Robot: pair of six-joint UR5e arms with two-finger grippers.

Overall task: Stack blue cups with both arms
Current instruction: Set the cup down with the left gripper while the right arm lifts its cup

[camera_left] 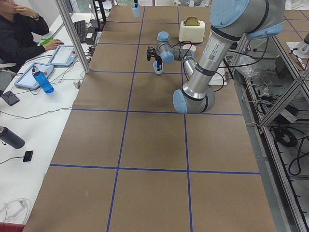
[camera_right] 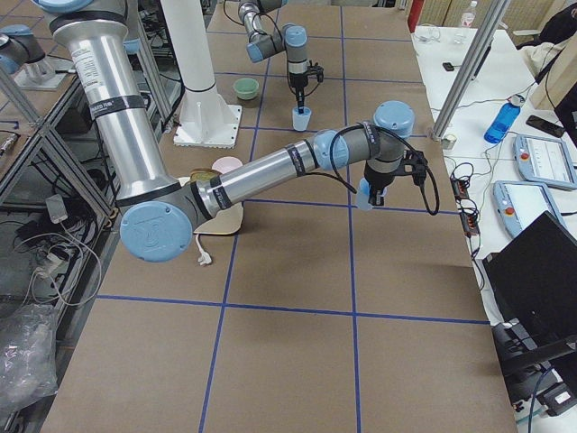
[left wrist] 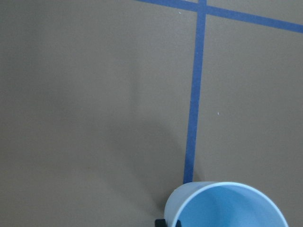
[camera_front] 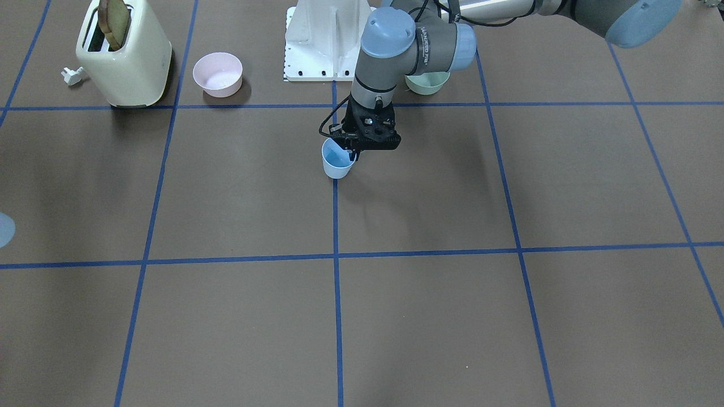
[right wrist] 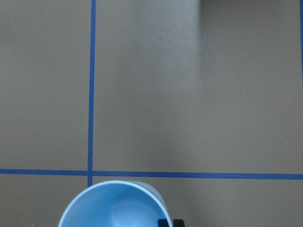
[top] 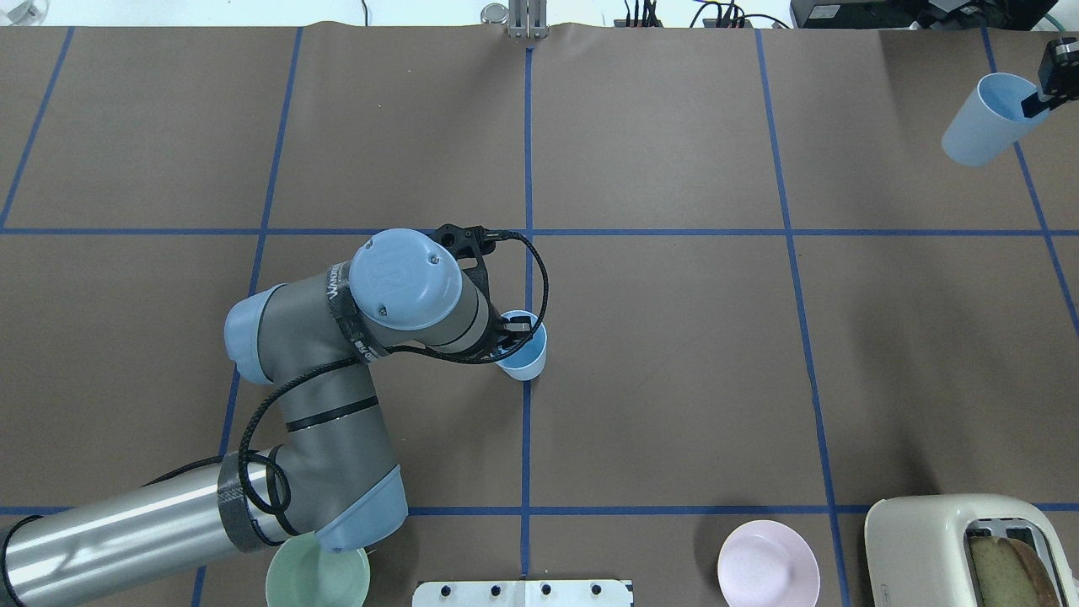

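Observation:
One blue cup (camera_front: 337,159) sits upright at the table's middle, on a blue tape line; it also shows in the overhead view (top: 524,354). My left gripper (camera_front: 355,151) comes down from above and is shut on its rim, one finger inside and one outside. The cup touches the table. The second blue cup (top: 982,118) hangs tilted in the air at the far right of the overhead view. My right gripper (top: 1035,103) is shut on its rim. The right wrist view shows this cup's mouth (right wrist: 116,205).
A cream toaster (camera_front: 124,53) holding a slice of toast, a pink bowl (camera_front: 218,73) and a green bowl (camera_front: 427,83) stand near the white base mount (camera_front: 325,39). My left arm's wrist hangs over the green bowl. An operator (camera_left: 19,34) sits at a side desk.

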